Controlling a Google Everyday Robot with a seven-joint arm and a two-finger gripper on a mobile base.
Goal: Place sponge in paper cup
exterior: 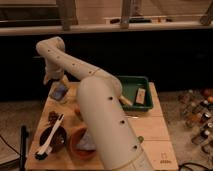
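Note:
My arm reaches over the wooden table (150, 135) to its far left corner. The gripper (54, 80) hangs there, pointing down. Right below it is the small blue-grey sponge (60, 91). A pale whitish shape at the sponge's lower edge looks like the paper cup (60, 99). I cannot tell whether the sponge rests in the cup or is held just over it. The arm hides the middle of the table.
A terracotta-orange bowl (75, 147) with a bluish-grey lump (87, 142) stands at the front. A dark brown bowl (56, 141) with a white-handled brush (50, 142) is to its left. A green tray (131, 82) holds small items at the back right. Bottles (197, 112) stand off the table's right side.

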